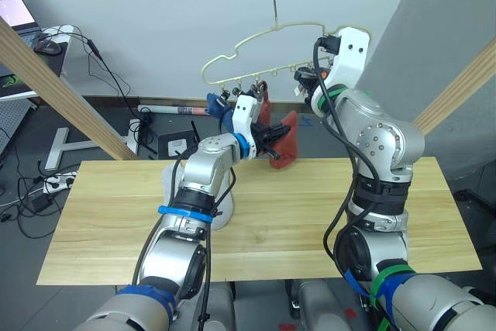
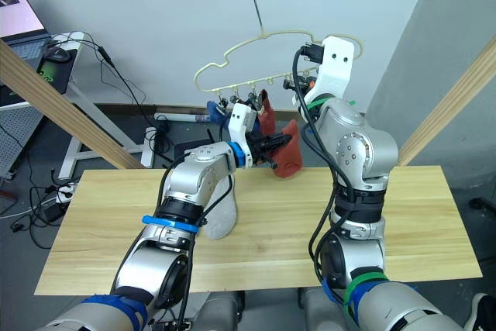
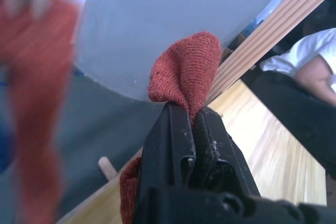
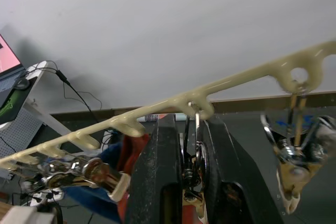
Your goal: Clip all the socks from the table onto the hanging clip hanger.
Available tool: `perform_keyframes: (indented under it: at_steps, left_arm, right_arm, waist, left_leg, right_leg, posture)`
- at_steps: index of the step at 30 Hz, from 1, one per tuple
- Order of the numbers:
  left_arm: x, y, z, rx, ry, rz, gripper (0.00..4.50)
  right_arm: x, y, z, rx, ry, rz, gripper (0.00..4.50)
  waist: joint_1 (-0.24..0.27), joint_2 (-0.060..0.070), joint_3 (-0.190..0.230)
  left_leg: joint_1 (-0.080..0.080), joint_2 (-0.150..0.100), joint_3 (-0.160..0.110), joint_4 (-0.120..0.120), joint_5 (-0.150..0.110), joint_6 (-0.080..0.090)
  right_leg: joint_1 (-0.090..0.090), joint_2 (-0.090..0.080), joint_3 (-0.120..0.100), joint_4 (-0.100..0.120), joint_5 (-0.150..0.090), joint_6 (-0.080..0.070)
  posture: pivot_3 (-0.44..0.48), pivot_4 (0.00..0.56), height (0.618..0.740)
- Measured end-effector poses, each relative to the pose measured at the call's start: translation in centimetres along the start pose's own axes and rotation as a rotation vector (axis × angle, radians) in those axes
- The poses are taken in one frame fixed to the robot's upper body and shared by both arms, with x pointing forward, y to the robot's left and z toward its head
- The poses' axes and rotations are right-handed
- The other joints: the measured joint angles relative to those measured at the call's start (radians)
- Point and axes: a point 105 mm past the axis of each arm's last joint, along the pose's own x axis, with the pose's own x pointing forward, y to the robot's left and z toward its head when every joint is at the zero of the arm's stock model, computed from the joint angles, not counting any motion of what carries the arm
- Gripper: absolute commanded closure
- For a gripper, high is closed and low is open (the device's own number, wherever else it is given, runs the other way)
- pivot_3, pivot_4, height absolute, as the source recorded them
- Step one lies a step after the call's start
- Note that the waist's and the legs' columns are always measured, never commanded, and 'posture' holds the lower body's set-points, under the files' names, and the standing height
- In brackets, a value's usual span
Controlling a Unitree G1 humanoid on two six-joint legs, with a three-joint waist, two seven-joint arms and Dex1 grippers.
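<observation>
Left wrist view: a red sock is pinched between the clenched fingers of the left pincer, its cuff bunched above the fingertips. From the head views the sock is seen held above the tabletop's far edge, just below the hanger, where a blue sock and another red sock already hang from clips. The right pincer is clenched about a metal clip under the hanger's bar, apparently pressing it open. A grey sock lies on the tabletop near its middle, beside the left arm. For the step to be done well, the bunched cuff should be raised squarely into the opened clip, deep enough for a firm bite, and the clip let go before the sock is released; the hanger may swing if it is pushed sideways.
</observation>
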Motion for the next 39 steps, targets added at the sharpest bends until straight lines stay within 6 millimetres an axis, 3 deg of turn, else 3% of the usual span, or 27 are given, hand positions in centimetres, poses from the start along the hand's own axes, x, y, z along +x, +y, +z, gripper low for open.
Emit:
perform_keyframes:
  at_steps: [9, 24, 30, 39]
  left_arm:
    - [-0.4, 0.1, 1.8, -0.032, -0.052, 0.004, 4.47]
    - [-0.3, -0.6, 2.7, -0.055, -0.073, -0.021, 4.47]
    - [0.0, -0.8, 4.2, -0.064, -0.113, -0.027, 4.47]
    - [0.0, -1.0, 4.3, -0.118, -0.117, -0.035, 4.47]
  right_arm:
    - [0.0, 0.1, -0.2, 0.002, 0.004, 0.002, 4.36]
    - [0.1, 0.4, -0.4, 0.011, 0.009, 0.011, 4.36]
    - [0.0, 0.2, -0.7, 0.014, 0.016, 0.006, 4.36]
    - [0.0, 0.1, -0.7, 0.018, 0.011, 0.004, 4.36]
  waist:
    - [0.000, 0.000, 0.000]
    - [0.000, 0.000, 0.000]
    - [0.000, 0.000, 0.000]
    - [0.000, 0.000, 0.000]
  left_leg:
    - [0.000, 0.000, 0.000, 0.000, 0.000, 0.000]
    - [0.000, 0.000, 0.000, 0.000, 0.000, 0.000]
    - [0.000, 0.000, 0.000, 0.000, 0.000, 0.000]
    - [0.000, 0.000, 0.000, 0.000, 0.000, 0.000]
  right_leg:
    - [0.000, 0.000, 0.000, 0.000, 0.000, 0.000]
    - [0.000, 0.000, 0.000, 0.000, 0.000, 0.000]
    - [0.000, 0.000, 0.000, -0.001, 0.000, 0.000]
    - [0.000, 0.000, 0.000, -0.001, 0.000, 0.000]
  posture:
    - [0.022, 0.238, 0.740]
    - [0.021, 0.235, 0.740]
    - [0.024, 0.235, 0.740]
    - [0.028, 0.235, 0.740]
